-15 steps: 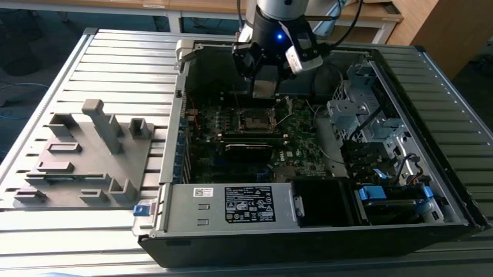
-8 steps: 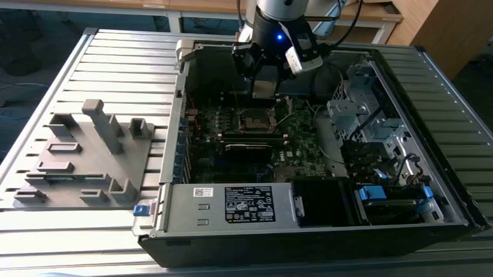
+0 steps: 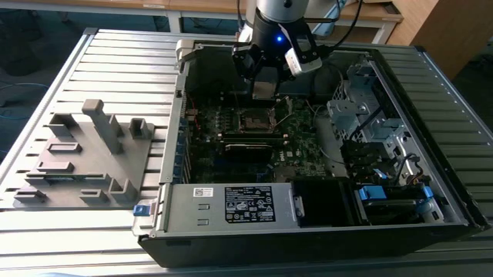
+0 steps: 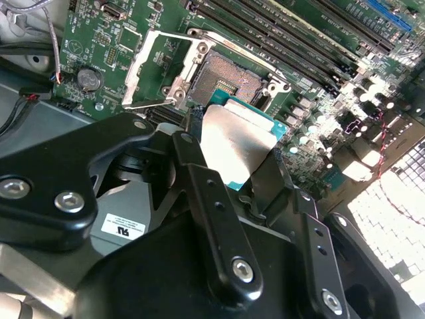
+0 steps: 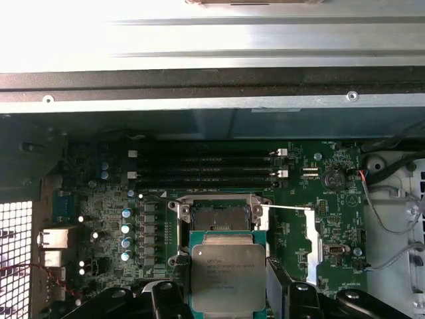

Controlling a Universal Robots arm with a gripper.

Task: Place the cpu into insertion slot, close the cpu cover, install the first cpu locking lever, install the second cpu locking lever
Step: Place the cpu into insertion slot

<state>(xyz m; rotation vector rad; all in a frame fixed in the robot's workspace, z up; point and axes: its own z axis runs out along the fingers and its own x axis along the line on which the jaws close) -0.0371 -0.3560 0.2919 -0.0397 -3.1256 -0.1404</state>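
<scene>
While the gripper, jaws clenched on opposite edges, holds the cpu close by the uncovered insertion slot, the chip is probably best kept level and squared to the slot's silvery rim

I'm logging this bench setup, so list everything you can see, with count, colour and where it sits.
table: one, grey slatted metal, under everything
fixture: one, grey, on the table, exterior view's left
computer case: one, black, open, on the table
motherboard: one, green, inside the computer case
insertion slot: one, dark with silvery rim, on the motherboard, uncovered
cpu cover: one, silvery, swung open
cpu: one, silvery, held near the insertion slot
gripper: one, black, shut on the cpu
</scene>
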